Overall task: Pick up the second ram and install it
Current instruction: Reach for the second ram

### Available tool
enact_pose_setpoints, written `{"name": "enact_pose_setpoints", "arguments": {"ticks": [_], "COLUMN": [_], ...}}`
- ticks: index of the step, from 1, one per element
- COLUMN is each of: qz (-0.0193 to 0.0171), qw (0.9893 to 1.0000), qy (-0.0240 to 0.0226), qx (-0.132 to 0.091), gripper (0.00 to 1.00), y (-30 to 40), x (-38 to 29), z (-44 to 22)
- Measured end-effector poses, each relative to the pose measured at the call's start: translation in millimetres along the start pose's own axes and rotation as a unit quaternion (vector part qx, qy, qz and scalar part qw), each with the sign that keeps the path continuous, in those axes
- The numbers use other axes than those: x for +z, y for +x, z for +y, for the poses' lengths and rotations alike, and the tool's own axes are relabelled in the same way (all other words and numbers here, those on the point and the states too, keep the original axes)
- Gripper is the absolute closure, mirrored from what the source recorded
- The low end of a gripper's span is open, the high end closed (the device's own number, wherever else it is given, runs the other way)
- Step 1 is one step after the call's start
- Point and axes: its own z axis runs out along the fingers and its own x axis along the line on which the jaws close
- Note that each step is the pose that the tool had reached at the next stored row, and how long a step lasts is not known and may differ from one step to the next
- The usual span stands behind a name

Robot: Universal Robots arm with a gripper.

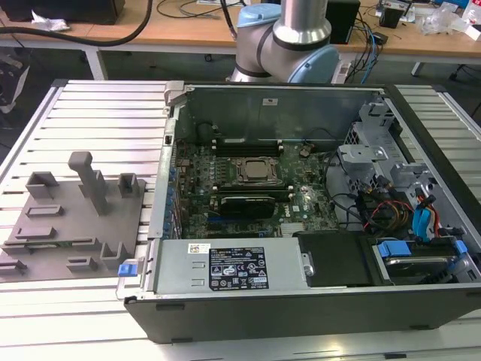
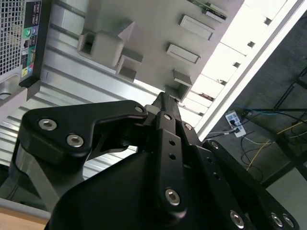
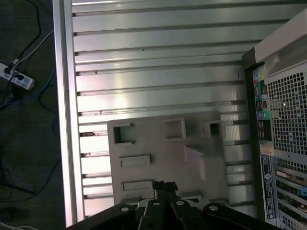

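Note:
In both wrist views my gripper is shut, its black fingertips pressed together with nothing between them. It hangs over the grey plastic holder block, near the block's slotted edge. A thin stick with green and dark parts lies along the block's edge beyond the fingertips in the second wrist view; it looks like the second ram. In the exterior view the holder block sits on the slatted table at that view's left, beside the open computer case with the green motherboard inside.
The holder block carries a tall post and several raised sockets. The case's rear panel stands close beside the block. The arm's base rises behind the case. Beyond the table's edge, cables and a power strip lie on the floor.

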Motion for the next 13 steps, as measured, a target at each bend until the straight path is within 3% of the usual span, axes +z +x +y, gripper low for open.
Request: {"name": "enact_pose_setpoints", "arguments": {"ticks": [3, 7, 13], "qz": [0.0000, -0.0001, 0.0000], "qw": [1.0000, 1.0000, 1.0000], "qy": [0.0000, 0.0000, 0.0000], "qx": [0.000, 0.000, 0.000], "gripper": [0.89, 0.89, 0.89], "y": [4.3, 20.5, 37.0], "x": [0.1, 0.2, 0.4], "z": [-0.3, -1.5, -2.8]}}
